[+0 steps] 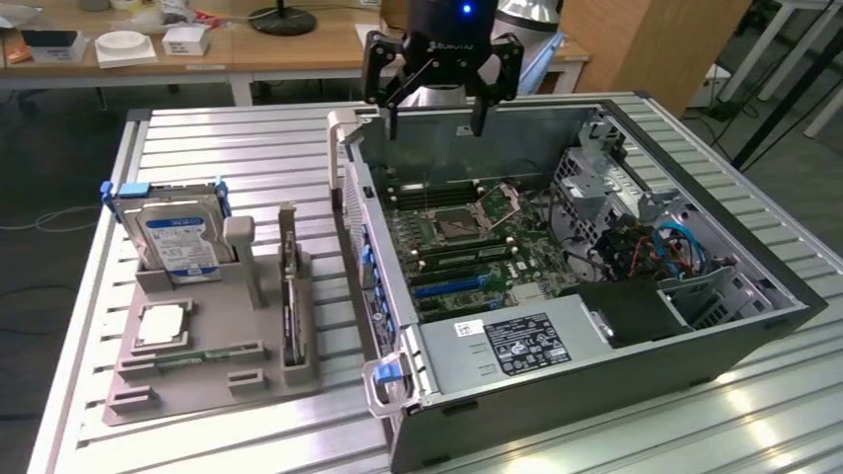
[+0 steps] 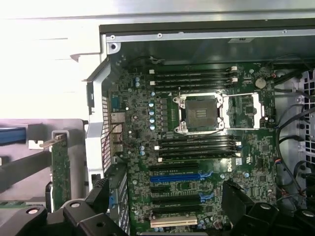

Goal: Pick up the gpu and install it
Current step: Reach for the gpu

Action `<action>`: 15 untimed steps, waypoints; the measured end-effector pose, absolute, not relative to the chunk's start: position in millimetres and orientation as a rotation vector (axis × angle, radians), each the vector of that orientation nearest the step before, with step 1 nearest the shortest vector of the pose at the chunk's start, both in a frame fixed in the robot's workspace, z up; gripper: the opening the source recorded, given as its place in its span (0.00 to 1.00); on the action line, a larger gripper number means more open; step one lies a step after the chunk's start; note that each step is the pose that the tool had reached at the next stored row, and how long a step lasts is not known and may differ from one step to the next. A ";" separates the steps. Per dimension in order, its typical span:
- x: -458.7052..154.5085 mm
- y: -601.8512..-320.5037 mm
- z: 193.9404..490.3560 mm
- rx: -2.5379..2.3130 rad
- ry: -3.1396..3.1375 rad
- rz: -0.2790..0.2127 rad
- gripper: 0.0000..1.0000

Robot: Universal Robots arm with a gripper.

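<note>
The gpu [image 1: 290, 301] is a thin dark card standing on edge in a grey holder [image 1: 211, 380] at the exterior view's left, beside the open computer case [image 1: 593, 395]. In the wrist view the gpu [image 2: 61, 169] appears beside the case wall, with its metal bracket at one end. My gripper [image 1: 436, 117] hangs above the far end of the case, over the motherboard [image 1: 461, 232], well away from the gpu. Its fingers are open with nothing between them. The wrist view has my gripper [image 2: 167, 191] spread over the motherboard [image 2: 197, 147] near a blue slot [image 2: 174, 177].
The holder also carries a silver hard drive with a blue label [image 1: 178, 237], a processor chip [image 1: 158, 326] and a narrow green memory stick [image 1: 204, 357]. Inside the case are a power supply [image 1: 527, 341], cables [image 1: 665, 247] and a drive cage. Desks stand behind the slatted metal table [image 1: 224, 138].
</note>
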State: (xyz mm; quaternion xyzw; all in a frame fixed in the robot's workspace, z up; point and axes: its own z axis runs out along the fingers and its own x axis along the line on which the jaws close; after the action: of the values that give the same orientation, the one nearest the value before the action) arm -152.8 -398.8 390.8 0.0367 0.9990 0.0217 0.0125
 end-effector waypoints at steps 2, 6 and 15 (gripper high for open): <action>-152.8 -398.9 390.8 0.114 3.114 0.068 0.99; -152.8 -398.9 390.8 0.114 3.114 0.068 0.99; -152.8 -398.9 390.8 0.114 3.114 0.068 0.85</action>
State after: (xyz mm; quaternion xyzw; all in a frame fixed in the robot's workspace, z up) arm -152.8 -398.9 390.8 0.0367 0.9990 0.0217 0.0125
